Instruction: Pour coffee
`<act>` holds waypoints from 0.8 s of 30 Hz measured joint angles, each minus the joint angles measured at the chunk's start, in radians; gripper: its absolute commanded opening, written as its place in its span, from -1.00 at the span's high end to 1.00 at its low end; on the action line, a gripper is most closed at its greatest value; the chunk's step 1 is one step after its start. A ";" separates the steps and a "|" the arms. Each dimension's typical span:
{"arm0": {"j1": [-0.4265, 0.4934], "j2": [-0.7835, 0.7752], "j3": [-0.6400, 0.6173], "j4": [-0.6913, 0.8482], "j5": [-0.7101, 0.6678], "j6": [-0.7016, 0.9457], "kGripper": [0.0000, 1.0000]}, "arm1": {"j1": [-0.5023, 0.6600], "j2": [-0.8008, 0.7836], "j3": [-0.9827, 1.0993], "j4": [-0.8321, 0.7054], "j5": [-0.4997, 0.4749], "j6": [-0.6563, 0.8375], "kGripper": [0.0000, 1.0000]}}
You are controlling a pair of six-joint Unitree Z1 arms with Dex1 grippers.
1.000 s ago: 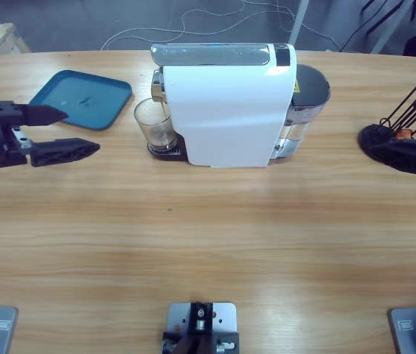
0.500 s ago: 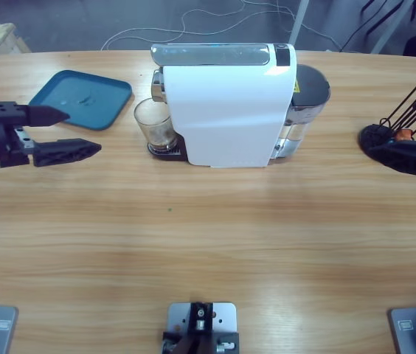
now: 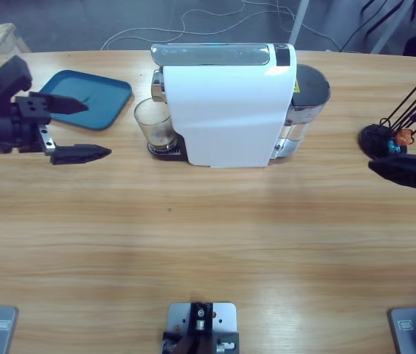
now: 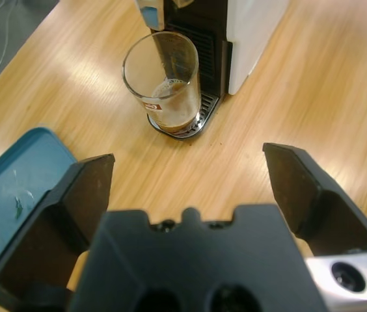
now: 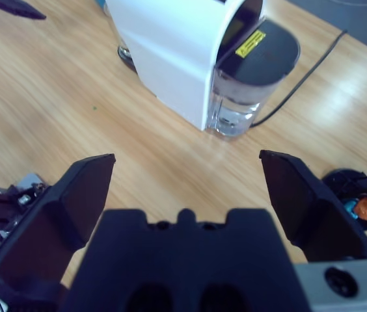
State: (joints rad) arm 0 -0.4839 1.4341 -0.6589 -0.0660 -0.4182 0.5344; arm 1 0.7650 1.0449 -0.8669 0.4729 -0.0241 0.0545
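A small clear glass tumbler point(image 3: 153, 125) point(image 4: 164, 81) stands on the drip grate of a white coffee machine point(image 3: 226, 103) point(image 4: 255, 32) point(image 5: 170, 45). A shallow layer of dark brown coffee point(image 4: 174, 118) lies in its bottom. My left gripper point(image 3: 97, 129) point(image 4: 189, 159) is open, left of the glass and a short way from it, pointing at it with nothing between its jaws. My right gripper point(image 3: 398, 141) point(image 5: 187, 162) is open at the table's right edge, facing the machine's water-tank side from a distance.
A teal tray point(image 3: 108, 99) point(image 4: 8, 188) lies at the back left, partly under my left gripper's far jaw. A clear water tank point(image 3: 304, 103) point(image 5: 252, 78) sits on the machine's right. A black wire capsule holder point(image 3: 376, 136) point(image 5: 346, 185) with an orange capsule point(image 3: 404, 135) stands by my right gripper.
My left gripper has moved right and toward the table's far side, closer to the glass. My right gripper has shifted slightly, uncovering more of the capsule holder.
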 measured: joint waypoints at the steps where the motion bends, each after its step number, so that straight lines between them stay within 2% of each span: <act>1: 0.006 0.009 -0.007 -0.005 -0.013 0.018 -1.00 | 0.000 0.000 -0.006 0.008 0.000 0.000 -1.00; 9: 0.028 0.159 -0.037 -0.087 -0.082 0.051 -1.00 | 0.000 0.018 -0.020 0.032 0.003 0.000 -1.00; 24: 0.031 0.374 -0.057 -0.350 -0.121 0.052 -1.00 | 0.000 0.021 -0.028 0.149 0.003 0.000 -1.00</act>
State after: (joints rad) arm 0 -0.4533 1.8076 -0.7157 -0.4161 -0.5394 0.5865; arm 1 0.7650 1.0659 -0.8945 0.6223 -0.0215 0.0545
